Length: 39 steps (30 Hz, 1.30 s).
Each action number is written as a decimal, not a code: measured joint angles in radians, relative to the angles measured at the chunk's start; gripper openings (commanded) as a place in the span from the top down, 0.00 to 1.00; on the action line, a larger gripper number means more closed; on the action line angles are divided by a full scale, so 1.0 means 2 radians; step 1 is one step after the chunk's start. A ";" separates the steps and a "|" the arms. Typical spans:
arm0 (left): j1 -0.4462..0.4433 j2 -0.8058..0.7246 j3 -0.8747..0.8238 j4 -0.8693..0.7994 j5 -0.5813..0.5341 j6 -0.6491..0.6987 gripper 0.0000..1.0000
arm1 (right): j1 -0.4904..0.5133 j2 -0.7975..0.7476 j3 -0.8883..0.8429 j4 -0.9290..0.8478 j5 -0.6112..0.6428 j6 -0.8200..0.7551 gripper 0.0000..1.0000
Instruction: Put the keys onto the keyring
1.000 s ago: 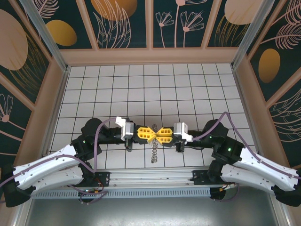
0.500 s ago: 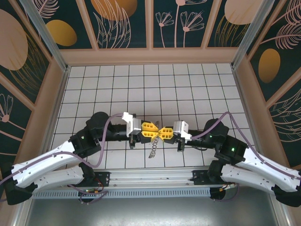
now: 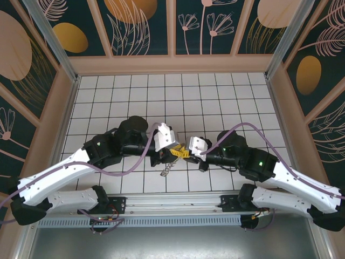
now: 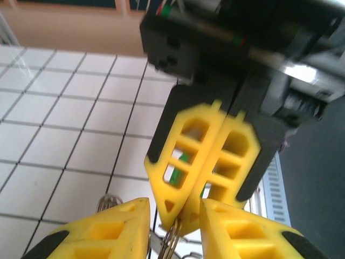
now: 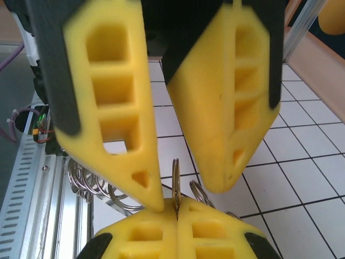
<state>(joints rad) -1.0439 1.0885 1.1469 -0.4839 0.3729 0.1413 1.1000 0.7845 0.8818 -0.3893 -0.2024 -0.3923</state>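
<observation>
right fingers (image 5: pixel 141 237) pressed together on a ring of the thin dull-metal chain keyring (image 3: pixel 167 169), hanging over the white tiled bench (image 3: pixel 215 102); left fingers (image 4: pixel 108 229) narrowly parted astride that ring; tiny light-green key (image 4: pixel 184 160) glimpsed through the right fingers' lattice

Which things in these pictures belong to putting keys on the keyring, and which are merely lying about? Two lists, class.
Job: keyring; green key; left tool; right tool.
Not part of it: purple cables; tiled table; patterned walls.
</observation>
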 measured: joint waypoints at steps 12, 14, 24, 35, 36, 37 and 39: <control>-0.005 0.008 0.006 -0.050 -0.014 0.025 0.96 | 0.001 0.000 0.000 -0.022 -0.008 -0.009 1.00; -0.005 0.008 0.006 -0.052 -0.013 0.031 1.00 | 0.001 0.000 0.000 -0.023 -0.008 -0.009 1.00; -0.006 -0.028 -0.032 -0.005 0.002 0.020 1.00 | 0.001 -0.001 0.005 -0.015 -0.019 -0.008 0.84; -0.006 -0.117 -0.138 0.165 0.036 -0.037 1.00 | 0.002 -0.048 -0.030 0.037 -0.057 0.005 0.84; -0.006 -0.119 -0.142 0.172 0.039 -0.040 1.00 | 0.002 -0.051 -0.032 0.040 -0.061 0.005 0.84; -0.006 -0.121 -0.148 0.185 0.043 -0.042 1.00 | 0.002 -0.054 -0.034 0.044 -0.065 0.006 0.84; -0.006 -0.126 -0.158 0.204 0.047 -0.046 1.00 | 0.003 -0.060 -0.038 0.054 -0.071 0.007 0.84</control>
<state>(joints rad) -1.0550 0.8360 0.8307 -0.0765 0.4675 0.0498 1.1053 0.6647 0.8051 -0.2806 -0.3439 -0.3790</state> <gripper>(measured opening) 0.063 0.160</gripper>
